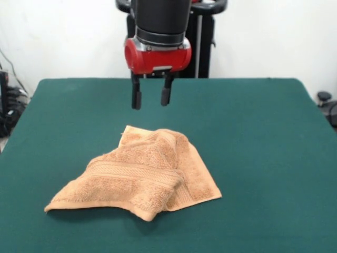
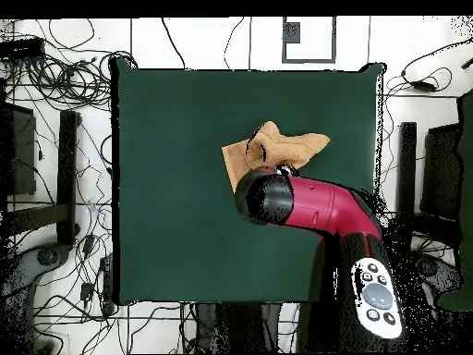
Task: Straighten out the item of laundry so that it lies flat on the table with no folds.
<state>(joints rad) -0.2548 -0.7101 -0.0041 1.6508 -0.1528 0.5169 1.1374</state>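
The orange-tan terry towel [image 1: 142, 176] lies crumpled on the dark green table [image 1: 263, 158], folded over itself with a ribbed band showing across its front part. In the overhead view the towel [image 2: 277, 150] shows partly, the rest hidden under the arm. My gripper [image 1: 150, 98] hangs open and empty above the table, a little behind the towel's far edge, not touching it. In the overhead view the red and black arm [image 2: 314, 205] covers the gripper.
The table [image 2: 175, 185] has wide bare felt all round the towel. Cables and stands [image 2: 46, 139] lie on the floor beside the table. The robot's pedestal [image 1: 202, 47] stands at the table's far side.
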